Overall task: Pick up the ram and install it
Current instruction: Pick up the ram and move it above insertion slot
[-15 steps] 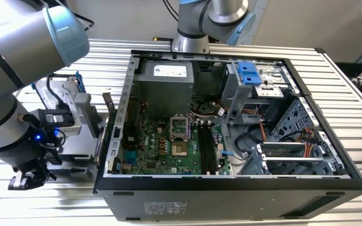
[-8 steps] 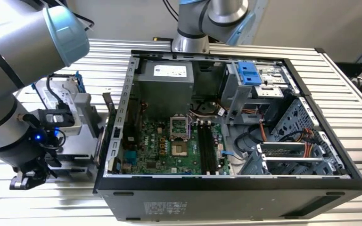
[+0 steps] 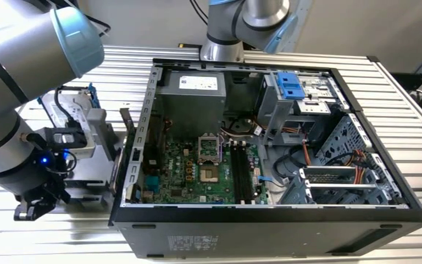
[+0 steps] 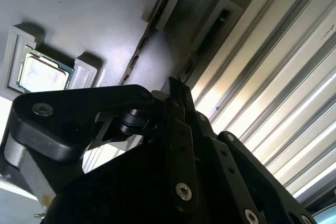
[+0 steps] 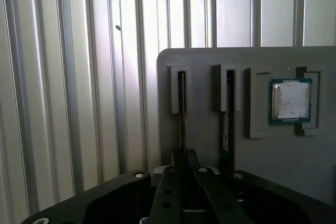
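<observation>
The arm (image 3: pixel 9 132) bends low beside the open computer case (image 3: pixel 270 220), with the gripper (image 5: pixel 184 162) over a grey tray (image 5: pixel 205 129). Its fingers seem pressed together on the ram (image 5: pixel 181 109), which stands on edge in the slot just ahead. Beside the ram stands a second stick (image 5: pixel 229 103), and farther off a processor chip (image 5: pixel 290 100).

1. Tabletop (image 3: pixel 409 110) was ribbed silver metal, slats running all the way across.
2. Open black PC case (image 3: pixel 270 225) sat right on it.
3. Grey holder plate (image 5: pixel 273 156) lay flat on the slats too.
</observation>
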`<state>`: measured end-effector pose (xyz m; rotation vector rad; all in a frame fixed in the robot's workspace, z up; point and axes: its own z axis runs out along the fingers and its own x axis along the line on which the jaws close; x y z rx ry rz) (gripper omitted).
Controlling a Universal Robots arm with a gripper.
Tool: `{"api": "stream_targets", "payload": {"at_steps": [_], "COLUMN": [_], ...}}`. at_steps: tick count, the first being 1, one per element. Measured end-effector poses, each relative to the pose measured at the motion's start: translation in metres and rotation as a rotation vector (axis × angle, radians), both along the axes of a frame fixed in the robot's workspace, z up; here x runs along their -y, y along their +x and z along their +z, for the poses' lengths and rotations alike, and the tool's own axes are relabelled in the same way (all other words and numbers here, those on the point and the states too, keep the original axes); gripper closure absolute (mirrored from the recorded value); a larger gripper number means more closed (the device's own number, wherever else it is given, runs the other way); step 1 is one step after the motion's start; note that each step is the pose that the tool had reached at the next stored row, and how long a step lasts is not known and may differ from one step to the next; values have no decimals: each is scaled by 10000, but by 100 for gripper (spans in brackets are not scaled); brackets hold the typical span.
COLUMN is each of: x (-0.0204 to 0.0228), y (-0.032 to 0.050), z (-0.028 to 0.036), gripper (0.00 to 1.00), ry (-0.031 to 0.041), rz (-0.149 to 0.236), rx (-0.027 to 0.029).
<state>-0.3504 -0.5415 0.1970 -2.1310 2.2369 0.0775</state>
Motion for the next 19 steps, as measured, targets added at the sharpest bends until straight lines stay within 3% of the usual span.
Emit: {"api": "stream_targets", "payload": {"at_steps": [6,19], "x": [0,-12], "y": [0,1], "z": [23,593], "gripper": [100,100], "ry": [2,0], "rz": [1,-2], "rx": [2,-1]}}
